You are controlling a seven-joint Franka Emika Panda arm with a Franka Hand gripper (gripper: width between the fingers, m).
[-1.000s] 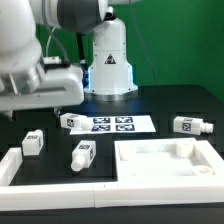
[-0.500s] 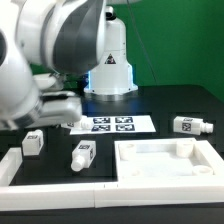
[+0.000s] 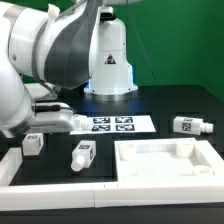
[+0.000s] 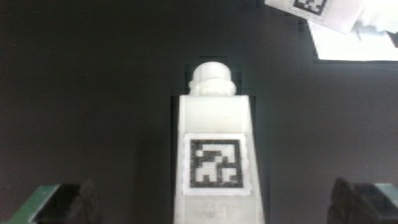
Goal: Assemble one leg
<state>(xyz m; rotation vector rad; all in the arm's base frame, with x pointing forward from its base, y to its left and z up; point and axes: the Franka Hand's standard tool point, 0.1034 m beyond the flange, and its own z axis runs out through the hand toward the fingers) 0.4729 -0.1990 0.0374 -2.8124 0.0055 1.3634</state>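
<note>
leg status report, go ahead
Tool open, straddling the leg, no contact. The leg lies flat on the table, tag up. Nothing in the way.

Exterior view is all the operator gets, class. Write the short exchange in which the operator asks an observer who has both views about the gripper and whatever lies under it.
Operator: The arm blocks my sight of the gripper. Is it open?
Observer: Yes, it is open. The wrist view shows its fingers spread wide apart.
Operator: What lies between them?
Observer: A leg, centred, with dark table showing on both sides of it, so neither finger touches it.
Operator: Which way does it lie?
Observer: Its tag faces the camera, and its narrower round end points away from the fingers.
</note>
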